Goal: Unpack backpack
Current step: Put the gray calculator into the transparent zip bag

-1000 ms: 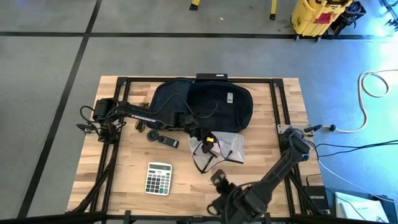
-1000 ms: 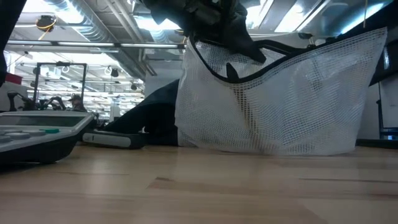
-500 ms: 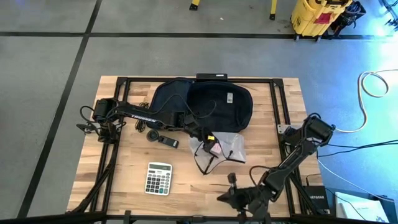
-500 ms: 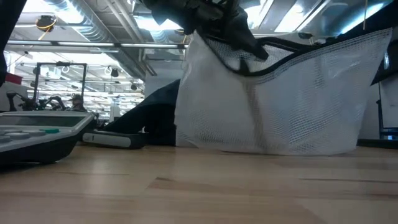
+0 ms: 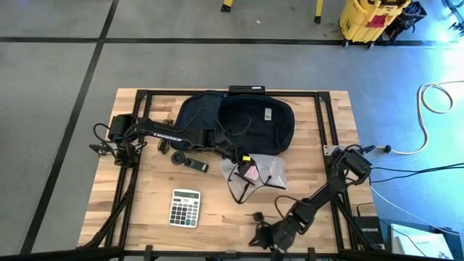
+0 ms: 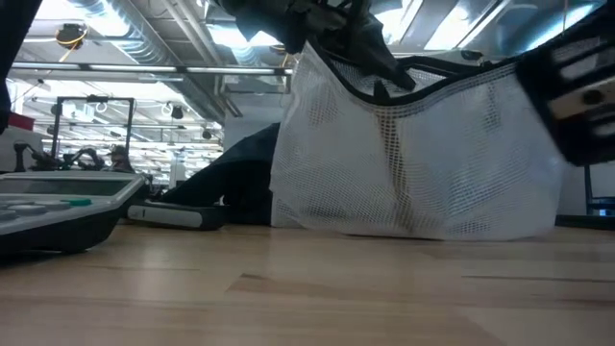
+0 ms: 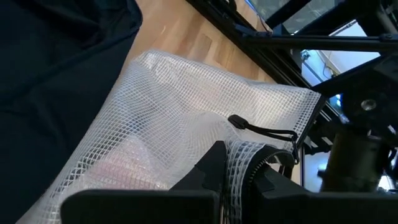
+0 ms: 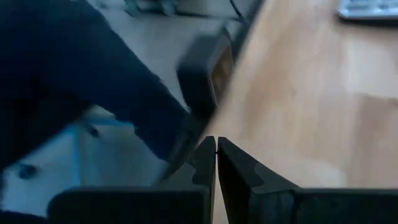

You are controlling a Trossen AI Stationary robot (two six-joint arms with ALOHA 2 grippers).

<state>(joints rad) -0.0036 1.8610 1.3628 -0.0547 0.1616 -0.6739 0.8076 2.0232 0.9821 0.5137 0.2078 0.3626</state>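
White mesh pouch [image 5: 251, 174] hangs pinched in the closed left gripper [image 5: 233, 156], lifted clear of the dark navy fabric backpack [image 5: 239, 119] at the far middle; right gripper [image 5: 262, 233], closed and empty, waits near.

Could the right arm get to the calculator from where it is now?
Probably yes. The right gripper, shut and empty, hangs near the table's front edge, and bare wood lies between it and the calculator. The left gripper holds the mesh bag, off that path.

Right gripper [image 8: 216, 163] at the table edge

Its two dark fingers [image 8: 200, 165] are pressed together, tips touching. Pale wooden tabletop [image 8: 311, 112] spreads ahead and to one side; a blurred dark blue shape [image 8: 81, 81] fills the other. A calculator corner [image 8: 367, 9] shows far off.
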